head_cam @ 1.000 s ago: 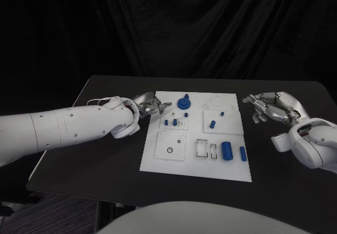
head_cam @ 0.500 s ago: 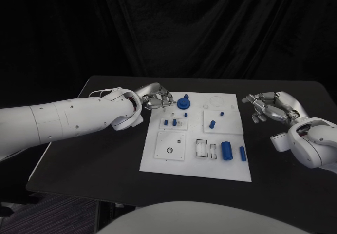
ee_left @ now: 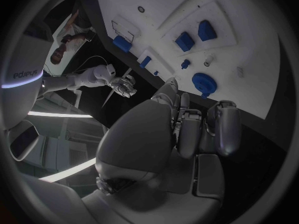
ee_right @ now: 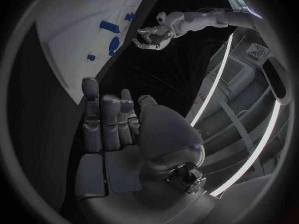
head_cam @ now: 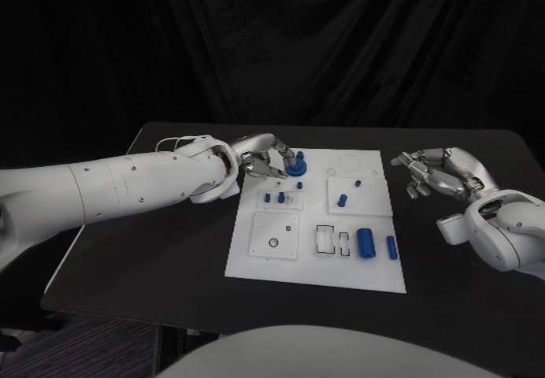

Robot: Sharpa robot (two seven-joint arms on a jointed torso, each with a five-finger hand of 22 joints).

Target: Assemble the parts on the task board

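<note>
Board point(head_cam: 341, 272) part-assembled: far gear point(head_cam: 296, 166) seated, near-right cylinders point(head_cam: 365, 242) loose; left hand point(head_cam: 264, 157) fingers spread beside gear, right hand point(head_cam: 445, 175) empty, fingers apart.

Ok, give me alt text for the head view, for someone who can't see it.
The robot's left hand hovers at the far left corner of the white task board, beside a blue round part. Its right hand waits off the board's right side, holding nothing.
</note>
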